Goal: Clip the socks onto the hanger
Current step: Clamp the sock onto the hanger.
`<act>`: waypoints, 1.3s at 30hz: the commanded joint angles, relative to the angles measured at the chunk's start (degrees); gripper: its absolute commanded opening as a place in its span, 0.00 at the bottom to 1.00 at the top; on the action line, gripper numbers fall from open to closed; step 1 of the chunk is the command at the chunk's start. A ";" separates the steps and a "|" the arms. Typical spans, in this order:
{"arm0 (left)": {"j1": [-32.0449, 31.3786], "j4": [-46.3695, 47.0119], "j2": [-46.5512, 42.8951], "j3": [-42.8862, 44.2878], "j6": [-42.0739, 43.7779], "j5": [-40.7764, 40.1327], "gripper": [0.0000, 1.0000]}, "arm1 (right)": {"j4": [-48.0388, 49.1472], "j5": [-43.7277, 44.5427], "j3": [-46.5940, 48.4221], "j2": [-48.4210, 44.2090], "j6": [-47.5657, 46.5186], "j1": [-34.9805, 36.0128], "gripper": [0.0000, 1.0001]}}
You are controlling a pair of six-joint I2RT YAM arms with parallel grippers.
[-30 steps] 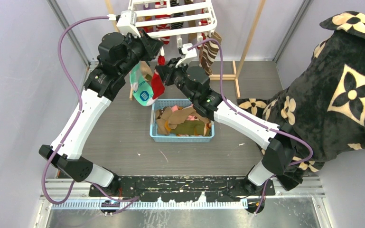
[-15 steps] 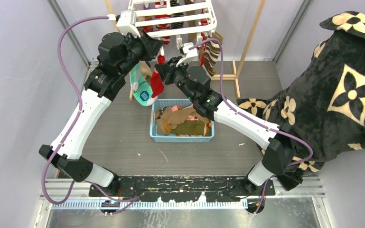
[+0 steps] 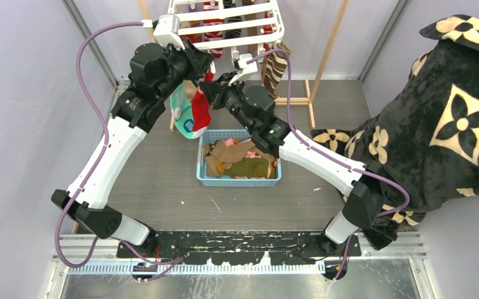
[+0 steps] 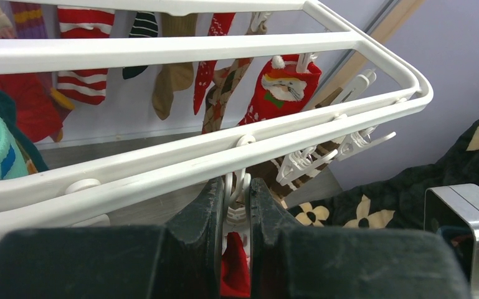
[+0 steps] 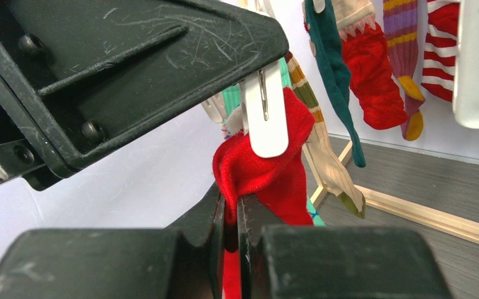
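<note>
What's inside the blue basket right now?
The blue basket holds a loose heap of socks, mostly tan, brown and olive. The right arm covers its far right corner, and anything under the heap is hidden.

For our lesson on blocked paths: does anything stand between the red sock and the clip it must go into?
Nothing visible does. The right gripper holds the red sock right up at the white clip, which the left gripper pinches under the hanger.
</note>
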 commanded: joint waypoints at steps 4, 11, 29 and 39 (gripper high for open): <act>-0.16 2.80 -2.18 -0.42 -0.48 -1.35 0.04 | 3.92 0.00 3.96 0.45 0.74 0.49 0.01; -0.19 3.36 -2.33 -1.25 -0.21 -2.25 0.15 | 4.75 0.87 4.13 0.05 0.07 0.58 0.01; -0.18 3.23 -3.02 -1.35 0.27 -2.92 0.60 | 4.88 -1.64 2.85 -0.60 0.13 0.53 0.24; -0.01 3.98 -3.62 -1.79 2.03 -5.18 0.54 | 3.77 -3.31 -10.27 -12.06 -1.17 -3.59 0.70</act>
